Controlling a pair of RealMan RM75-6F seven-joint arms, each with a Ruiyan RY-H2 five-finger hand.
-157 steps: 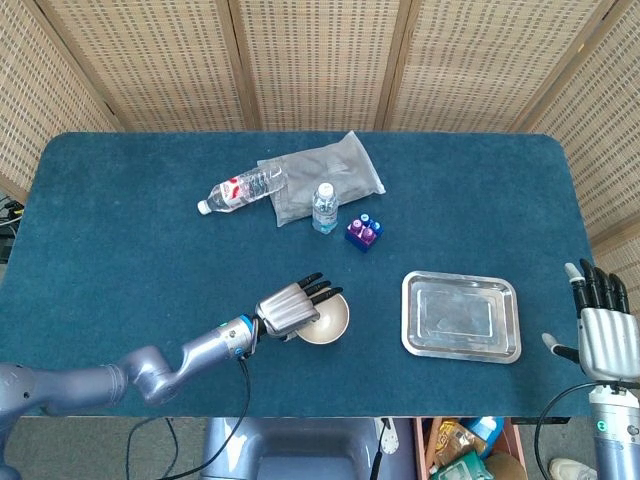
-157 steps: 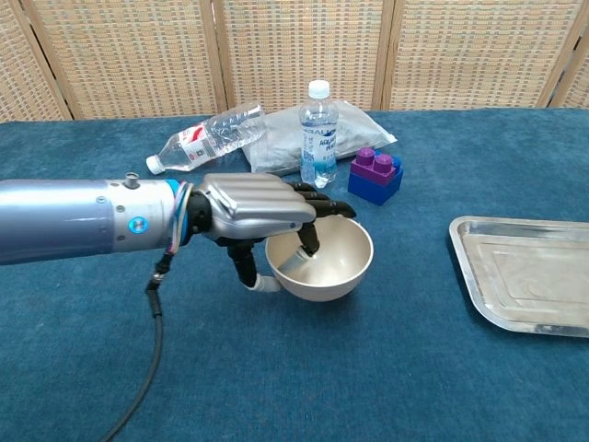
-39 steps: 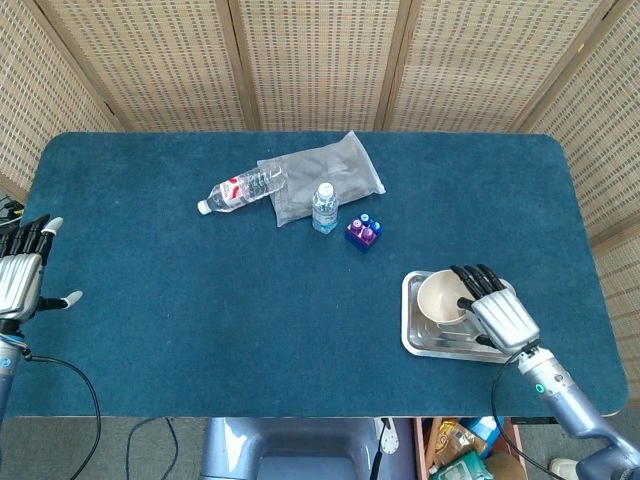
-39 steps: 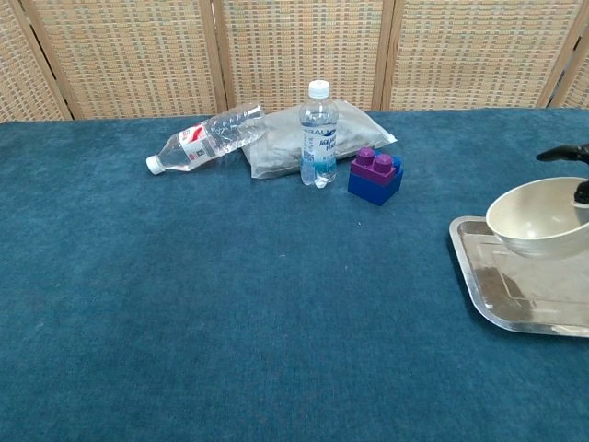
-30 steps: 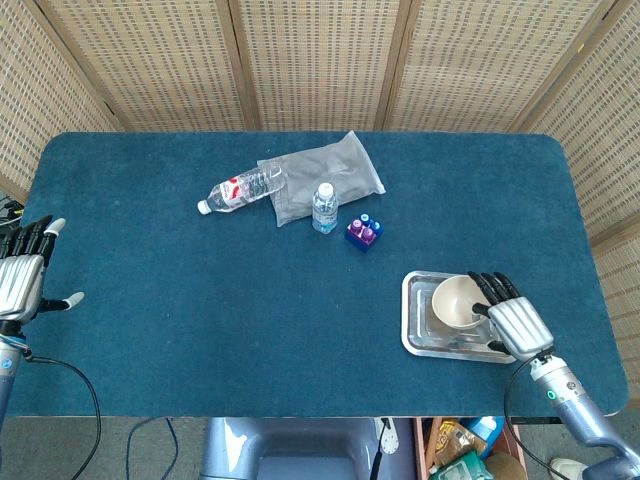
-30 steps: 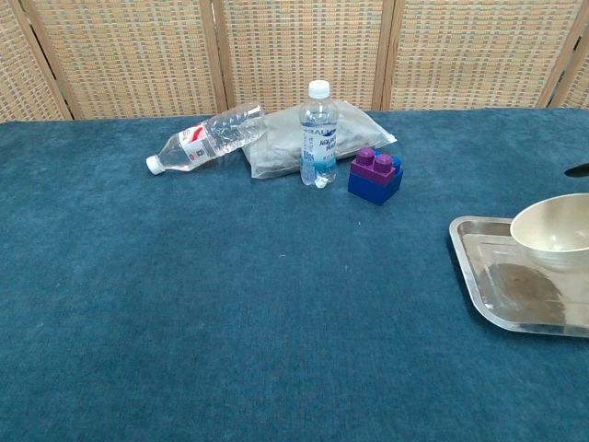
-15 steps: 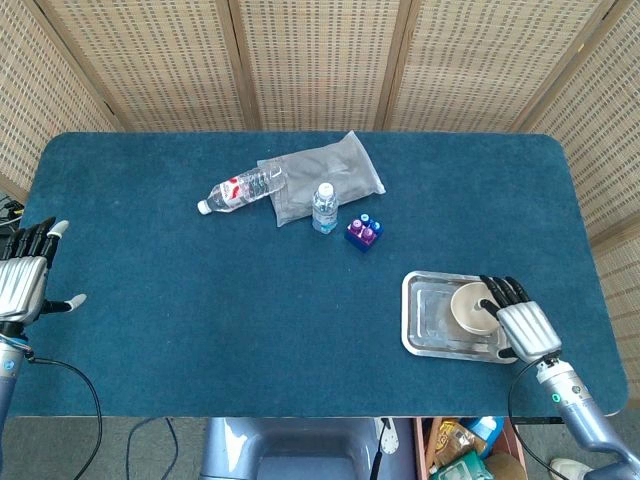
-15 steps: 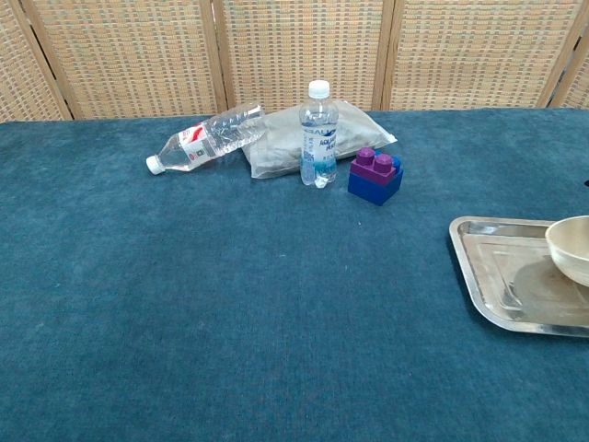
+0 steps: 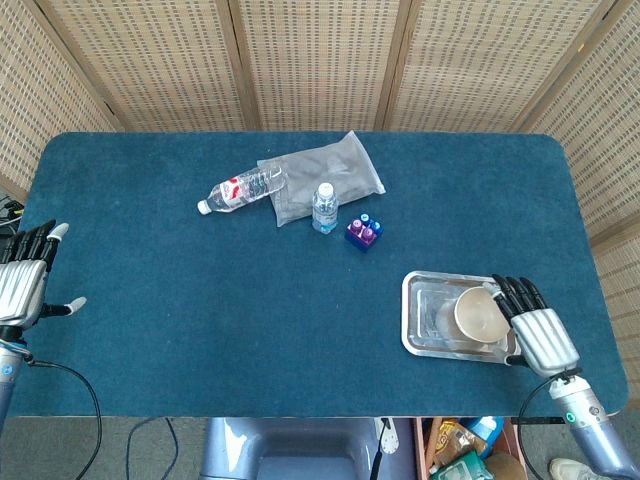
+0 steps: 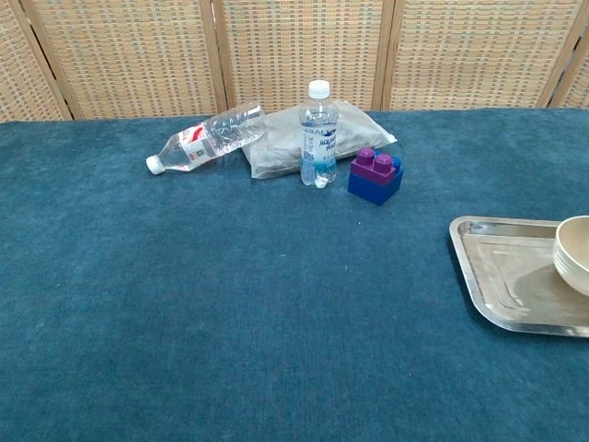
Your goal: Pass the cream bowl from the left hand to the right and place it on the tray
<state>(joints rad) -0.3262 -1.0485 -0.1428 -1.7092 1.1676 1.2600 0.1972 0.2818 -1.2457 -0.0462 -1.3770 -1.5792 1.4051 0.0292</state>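
Note:
The cream bowl (image 9: 477, 315) sits upright in the right part of the metal tray (image 9: 425, 315). In the chest view the bowl (image 10: 573, 254) is cut off by the right frame edge, low over the tray (image 10: 502, 276). My right hand (image 9: 535, 325) is at the bowl's right side, its dark fingers (image 9: 503, 291) lying on the rim. My left hand (image 9: 22, 282) hangs off the table's left edge, holding nothing, with its fingers spread. Neither hand shows in the chest view.
A lying water bottle (image 9: 240, 189), a grey pouch (image 9: 322, 175), an upright small bottle (image 9: 324, 207) and a purple-blue block (image 9: 362, 232) stand at the table's back middle. Blue cloth covers the table (image 9: 200, 300).
The bowl has moved right from the table's middle onto the tray. The left hand has moved off the left edge.

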